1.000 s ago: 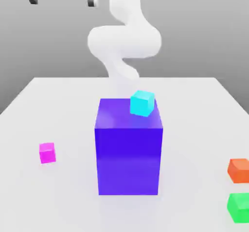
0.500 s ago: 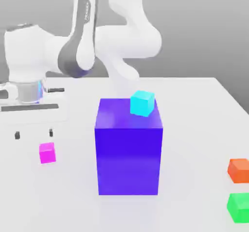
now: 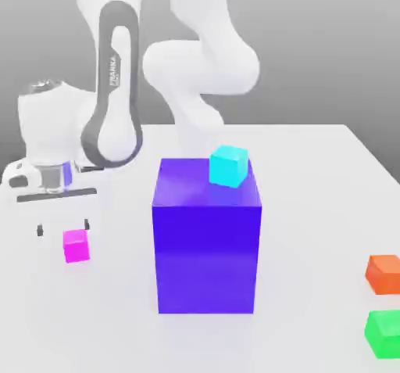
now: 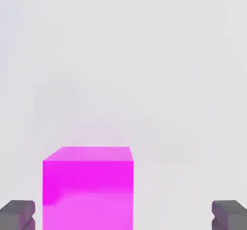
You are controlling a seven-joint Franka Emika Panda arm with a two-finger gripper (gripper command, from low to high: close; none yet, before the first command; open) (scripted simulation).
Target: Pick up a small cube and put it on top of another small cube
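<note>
Gripper (image 3: 62, 228) lower than before, fingers spread, still above magenta cube (image 3: 76, 246).

Bright, even, diffuse light on the white table (image 3: 312, 176), shadows faint and soft, mild sheen on the blue block (image 3: 206, 246), no glare, renders slightly soft throughout.

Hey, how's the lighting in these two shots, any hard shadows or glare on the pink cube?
Exterior view: soft, even light; the pink cube and big blue block cast only faint, diffuse shadows on the white table. Hand view: the cube shows a lighter top face, no sharp glare, with a pale pink tint on the table beyond it.
</note>
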